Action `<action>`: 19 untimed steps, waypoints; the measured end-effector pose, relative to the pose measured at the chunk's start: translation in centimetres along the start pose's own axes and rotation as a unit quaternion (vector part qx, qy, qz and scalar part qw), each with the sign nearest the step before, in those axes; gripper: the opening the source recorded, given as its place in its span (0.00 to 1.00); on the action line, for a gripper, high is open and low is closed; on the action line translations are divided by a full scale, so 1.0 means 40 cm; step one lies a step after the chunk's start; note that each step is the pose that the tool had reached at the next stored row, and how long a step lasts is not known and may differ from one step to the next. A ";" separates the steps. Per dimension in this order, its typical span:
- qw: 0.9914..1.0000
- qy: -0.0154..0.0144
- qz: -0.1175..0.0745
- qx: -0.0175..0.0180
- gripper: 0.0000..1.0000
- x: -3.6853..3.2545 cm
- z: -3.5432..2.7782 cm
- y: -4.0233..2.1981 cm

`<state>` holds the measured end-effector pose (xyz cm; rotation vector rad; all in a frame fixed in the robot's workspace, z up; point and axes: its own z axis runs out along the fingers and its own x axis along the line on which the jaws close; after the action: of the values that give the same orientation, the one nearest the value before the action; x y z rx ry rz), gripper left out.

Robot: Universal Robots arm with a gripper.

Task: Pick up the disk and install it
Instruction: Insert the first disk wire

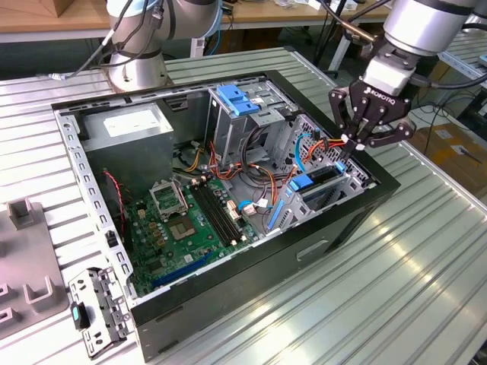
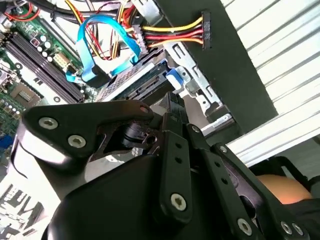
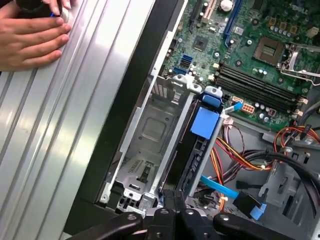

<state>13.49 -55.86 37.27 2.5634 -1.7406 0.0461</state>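
Disk point(image 3: 184, 165) stands edgewise in the drive cage point(image 3: 150, 125), jaws pinched together above it.

ribbed metal table point(image 1: 426, 258) carries the open computer case point(image 1: 228, 293), a grey fixture point(image 1: 27, 258) and a perforated bracket point(image 1: 95, 308)

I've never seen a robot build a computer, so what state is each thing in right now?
Computer case: lying flat, side open.
Disk: on edge in its bay.
Pincer: shut, just above the disk.
Memory slots: empty.
Power plug: hanging unplugged.
Hand: resting on the table.
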 end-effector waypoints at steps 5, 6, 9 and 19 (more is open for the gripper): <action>1.000 0.001 -0.005 -0.001 0.11 0.002 -0.001 -0.036; 1.000 0.001 -0.007 0.000 0.11 0.002 0.000 -0.036; 0.999 0.001 -0.034 0.001 0.11 0.003 -0.009 -0.037; 0.998 0.002 -0.062 0.002 0.11 0.001 -0.026 -0.050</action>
<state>15.36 -55.13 38.26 2.6649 -1.5779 0.0510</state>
